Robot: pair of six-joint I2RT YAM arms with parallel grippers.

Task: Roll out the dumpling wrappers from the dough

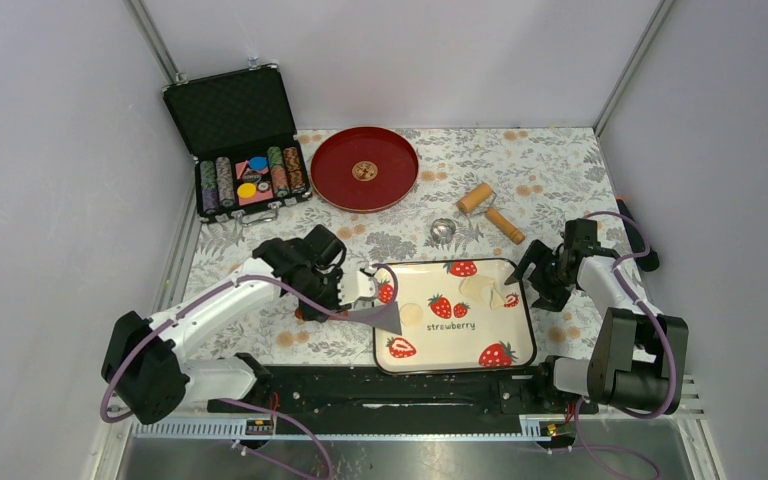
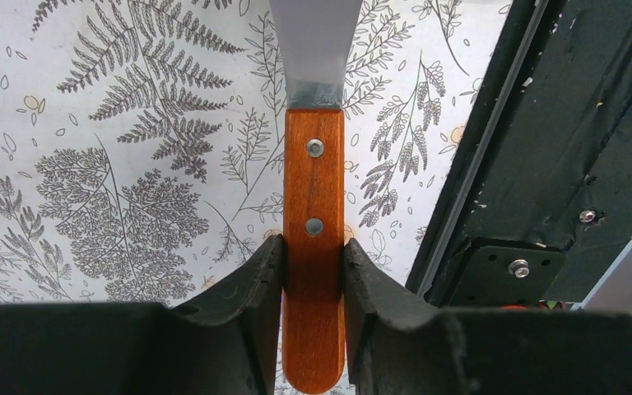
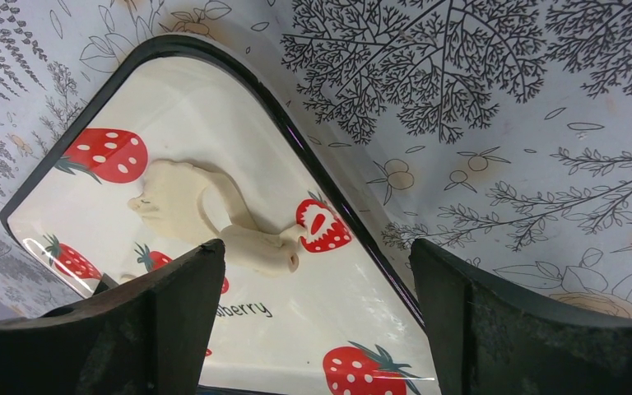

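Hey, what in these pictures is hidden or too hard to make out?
Scraper blade: left wrist view, cut off by the top edge.
Blade tip against the tray: top view, too small to tell whether they touch.
Dough: right wrist view, its lower end is hidden behind a finger of the right hand.
Wrapper: top view, too small to judge its thickness.
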